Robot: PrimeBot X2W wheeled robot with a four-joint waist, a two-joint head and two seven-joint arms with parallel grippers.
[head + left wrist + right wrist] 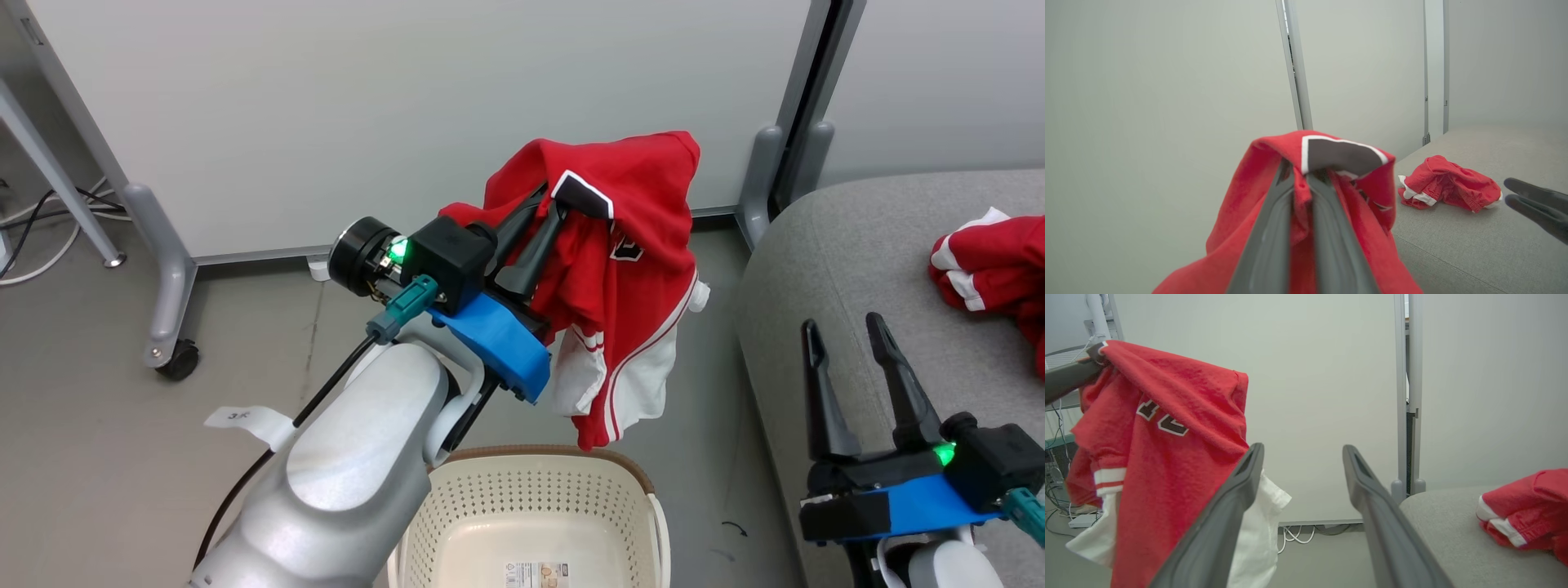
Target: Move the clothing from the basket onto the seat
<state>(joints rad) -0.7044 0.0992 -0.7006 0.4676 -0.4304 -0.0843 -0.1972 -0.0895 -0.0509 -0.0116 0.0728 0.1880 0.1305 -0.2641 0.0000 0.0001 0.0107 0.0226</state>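
Carrying step: my left gripper [553,201] is clamped shut on a red shirt [629,269], held up above the basket [571,454]. It hangs long axis vertical, hem pointing down. Next I must bring my right gripper over to grab it, and release with my left. My right gripper [841,324] stands wide open, empty.

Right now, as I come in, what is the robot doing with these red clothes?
The left gripper is shut on one red shirt and holds it in the air above the basket, next to the grey sofa. A second red shirt lies crumpled on the sofa. The right gripper is open over the sofa's front edge and holds nothing.
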